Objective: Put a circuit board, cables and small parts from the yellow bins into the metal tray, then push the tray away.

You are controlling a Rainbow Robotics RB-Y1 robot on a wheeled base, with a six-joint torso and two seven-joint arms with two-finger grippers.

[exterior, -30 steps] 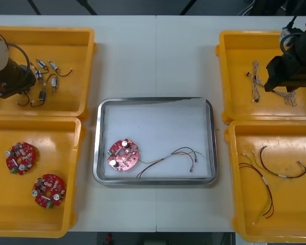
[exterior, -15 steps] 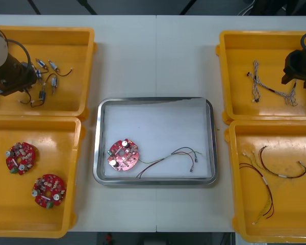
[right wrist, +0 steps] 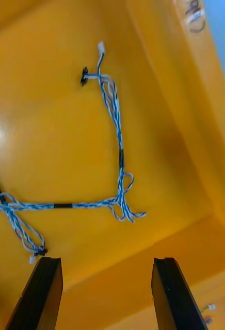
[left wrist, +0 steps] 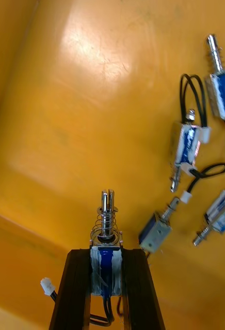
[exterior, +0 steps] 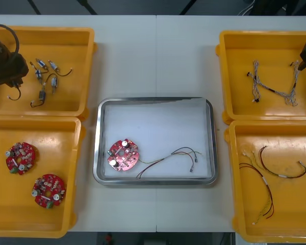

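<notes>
Holding one part (left wrist: 106, 242) tight by its blue body, the left tool (left wrist: 107, 252) hangs over the far left bin (exterior: 66, 35); the spring end sticks out past the fingers and a black wire droops below; I think the part is meant for the tray (exterior: 155, 101), where a board (exterior: 123, 154) and a cable (exterior: 176, 155) already lie; other parts (exterior: 46, 76) wait in the bin, clear of the grip; the bin wall stands between tool and tray; the right tool (right wrist: 107, 263) hangs over the blue and white cable (right wrist: 115, 134), fingers wide apart, grasping nothing.
</notes>
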